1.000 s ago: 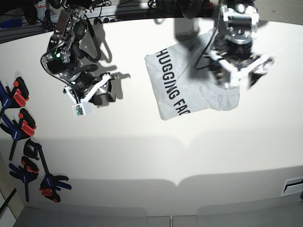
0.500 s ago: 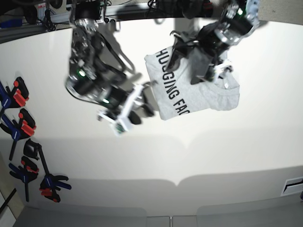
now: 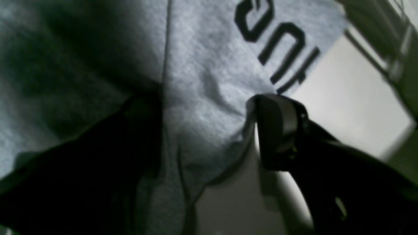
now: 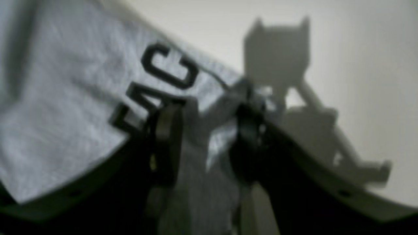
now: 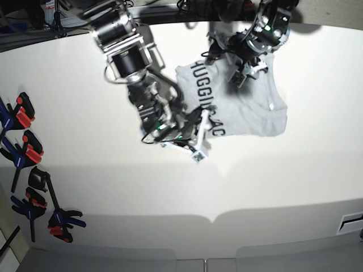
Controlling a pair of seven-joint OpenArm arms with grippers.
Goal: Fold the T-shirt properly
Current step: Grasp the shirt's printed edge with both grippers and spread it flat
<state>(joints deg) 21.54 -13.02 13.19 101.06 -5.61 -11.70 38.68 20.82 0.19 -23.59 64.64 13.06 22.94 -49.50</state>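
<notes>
The grey T-shirt (image 5: 249,113) lies folded on the white table (image 5: 283,187) at the upper right, with black lettering along its left side. My left gripper (image 5: 241,71) hangs over the shirt's upper part. In the left wrist view it (image 3: 209,130) stands partly open, with the shirt (image 3: 202,49) between its fingers and one finger (image 3: 277,130) at the cloth's edge. My right gripper (image 5: 203,136) is at the shirt's lower left corner. In the right wrist view it (image 4: 207,140) is open and straddles the corner of the shirt (image 4: 65,98) beside the letters.
Several black clamps with red and blue handles (image 5: 25,156) lie along the table's left edge. Cables and frame parts (image 5: 187,7) run behind the far edge. The table's front edge (image 5: 210,218) crosses the lower part of the base view.
My right arm has swung from the table's left across to the shirt's lower left corner. My left arm has moved from the shirt's right side to its upper part.
</notes>
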